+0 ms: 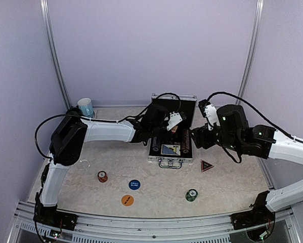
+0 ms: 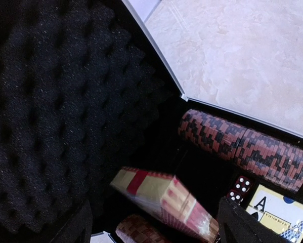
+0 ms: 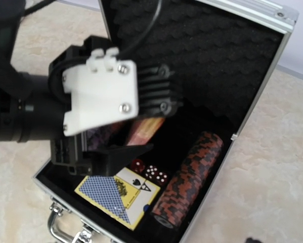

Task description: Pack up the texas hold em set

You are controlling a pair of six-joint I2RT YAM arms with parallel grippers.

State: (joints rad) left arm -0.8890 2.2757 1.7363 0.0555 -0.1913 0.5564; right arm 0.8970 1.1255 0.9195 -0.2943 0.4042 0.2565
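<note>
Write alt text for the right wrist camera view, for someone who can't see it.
The left arm's fingers hover inside an open silver case, straddling a tilted red-and-yellow card deck. Beneath them lie a row of red-and-black chips, red dice and an ace-of-spades card; black foam lines the raised lid.

We see the silver case (image 3: 242, 9) open, its foam-lined lid (image 3: 207, 50) raised; the left gripper (image 3: 98, 147) reaches inside beside a tilted red-and-yellow card deck (image 3: 146, 126); below lie red dice (image 3: 154, 173), a blue-backed deck (image 3: 108, 195) showing an ace, and a red-black chip row (image 3: 189, 177) along the right wall.
</note>
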